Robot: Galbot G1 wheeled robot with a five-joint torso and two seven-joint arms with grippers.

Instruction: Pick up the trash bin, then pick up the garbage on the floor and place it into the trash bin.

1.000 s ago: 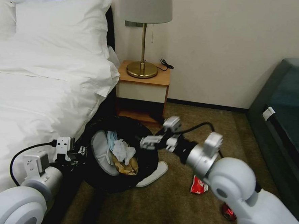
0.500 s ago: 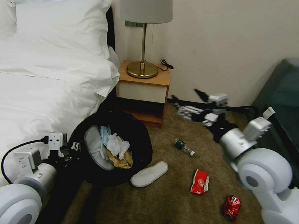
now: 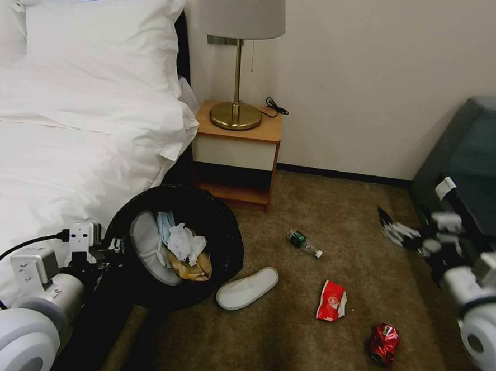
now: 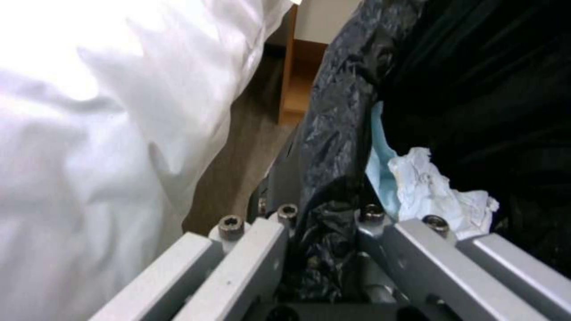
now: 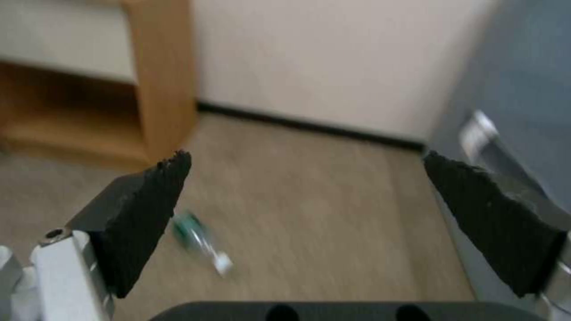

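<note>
The bed (image 3: 66, 141), with its white linen, fills the left half of the head view, and a dark sofa (image 3: 479, 160) occupies the right edge; between them lies the brown carpet (image 3: 336, 213), the only open working ground. At upper centre a wooden nightstand (image 3: 238, 151) carrying a brass lamp (image 3: 239, 50) closes off the far side against the wall. The trash bin (image 3: 222, 234), at lower left, is held tilted off the floor with its mouth turned up toward the camera; it contains a white slipper (image 3: 146, 246), crumpled tissue (image 3: 185, 243) and a tan paper bag (image 3: 195, 271). The left gripper (image 4: 324, 232) is pinched on the bag-lined rim, as the left wrist view shows. Collection therefore appears to be under way, with the bin already in hand. The right gripper (image 3: 393, 232) hangs at right centre, just before the sofa, fingers spread wide and empty. Four items lie on the carpet, all well apart: a second slipper (image 3: 247, 288) just beside the bin, a red wrapper (image 3: 331, 301) and a crushed red can (image 3: 383, 344) at lower right, and a small green bottle (image 3: 304, 244) at centre. The right wrist view frames that bottle between the fingertips, but only in passing, as the arm swings to the right. The carpet around it is free, though the sofa edge crowds the arm's right flank.
</note>
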